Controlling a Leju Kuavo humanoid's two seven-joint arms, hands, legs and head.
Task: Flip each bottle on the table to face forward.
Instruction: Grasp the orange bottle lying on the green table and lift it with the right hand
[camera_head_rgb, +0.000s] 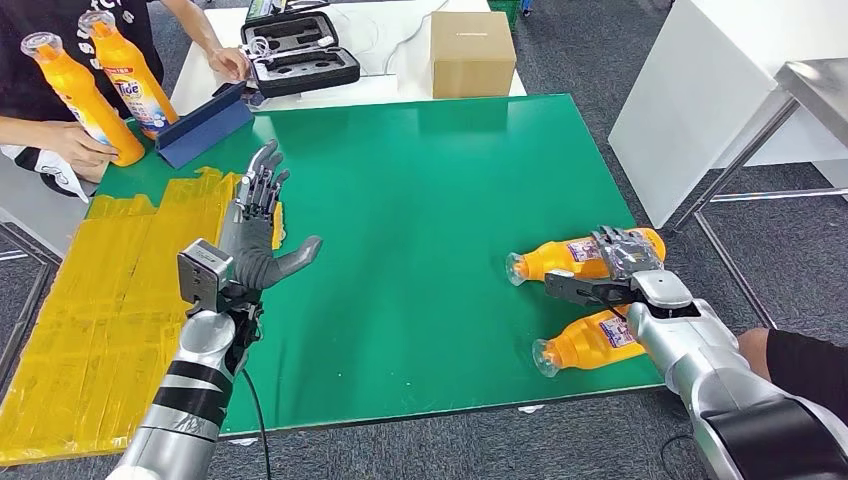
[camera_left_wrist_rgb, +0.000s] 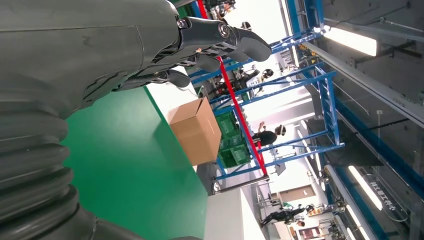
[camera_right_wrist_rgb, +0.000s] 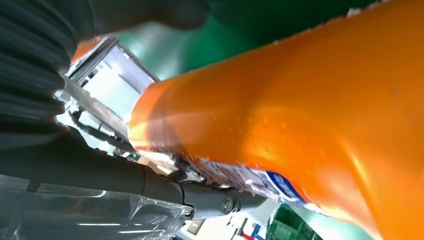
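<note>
Lying on their sides near the right edge of the green mat (camera_head_rgb: 420, 200): two orange bottles, caps pointing left, the far bottle (camera_head_rgb: 560, 258) under the right hand (camera_head_rgb: 625, 262), whose fingers wrap over its labelled middle, thumb on the near side; the near bottle (camera_head_rgb: 585, 342) just beside that arm, untouched. Hovering over the mat's left part, beside the yellow taped sheet (camera_head_rgb: 110, 300): left hand (camera_head_rgb: 262, 235), fingers spread and holding nothing. Standing upright at the far left corner: two more orange bottles (camera_head_rgb: 100, 85), one steadied by a person's hand (camera_head_rgb: 70, 145).
</note>
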